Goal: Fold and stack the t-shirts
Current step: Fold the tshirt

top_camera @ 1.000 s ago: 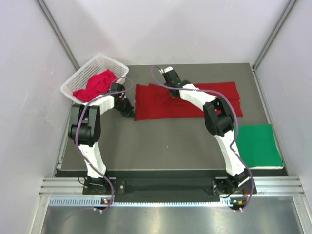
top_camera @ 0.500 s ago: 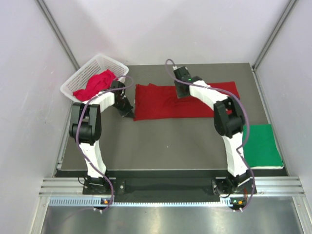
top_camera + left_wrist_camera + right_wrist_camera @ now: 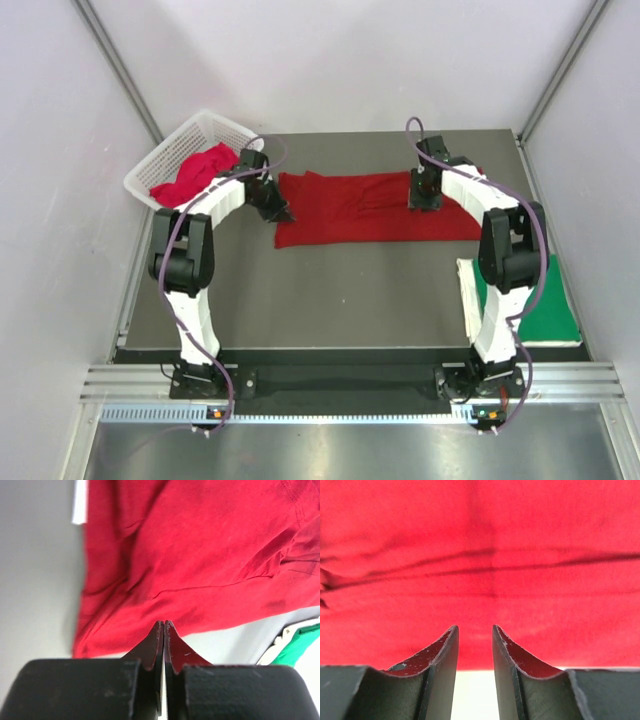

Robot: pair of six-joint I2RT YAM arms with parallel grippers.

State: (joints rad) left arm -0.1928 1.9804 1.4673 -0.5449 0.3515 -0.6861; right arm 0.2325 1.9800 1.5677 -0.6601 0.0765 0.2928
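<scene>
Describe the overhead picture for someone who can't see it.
A dark red t-shirt lies on a grey table, the left pincer closed at its left edge, the right pincer open over its right part. A white basket with a pinkish red shirt sits far left; a green shirt lies near right.

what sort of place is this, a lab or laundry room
Probably a robot lab cell: two arms mounted at a dark table, plain white walls around it, a red t-shirt and basket set out.

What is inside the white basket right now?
A crumpled red t-shirt lies in the basket. Anything beneath it, including the basket floor, is covered.
</scene>
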